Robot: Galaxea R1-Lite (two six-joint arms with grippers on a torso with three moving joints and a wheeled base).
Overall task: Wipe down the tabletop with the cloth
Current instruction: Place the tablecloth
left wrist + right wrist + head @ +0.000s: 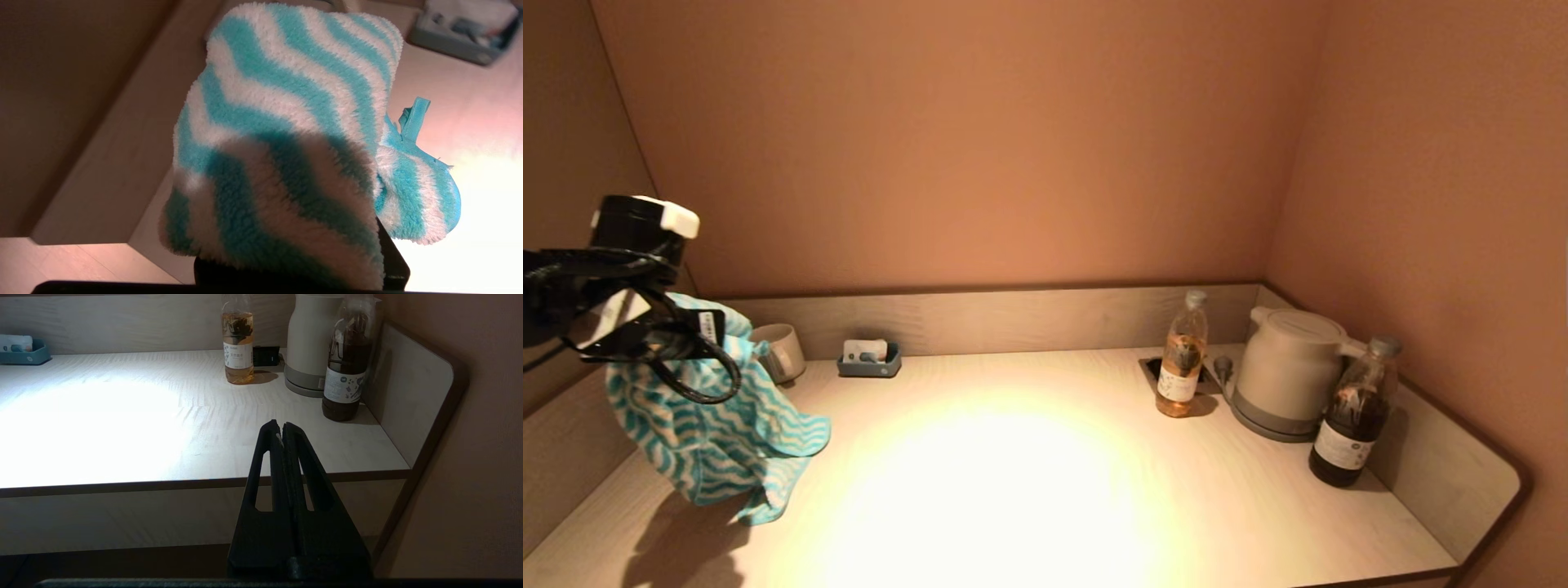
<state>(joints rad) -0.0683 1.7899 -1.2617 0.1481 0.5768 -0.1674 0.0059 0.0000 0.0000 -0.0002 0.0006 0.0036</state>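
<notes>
On the left, the left gripper is clamped on the fluffy teal-and-white wave-striped cloth, which hangs above the pale wooden tabletop. Only the head view shows the grey mug behind it. The right gripper, fingers pressed together, appears solely in its wrist view, before the table's front edge.

Both bottle labels and the left arm's white tag carry print too small to read.
</notes>
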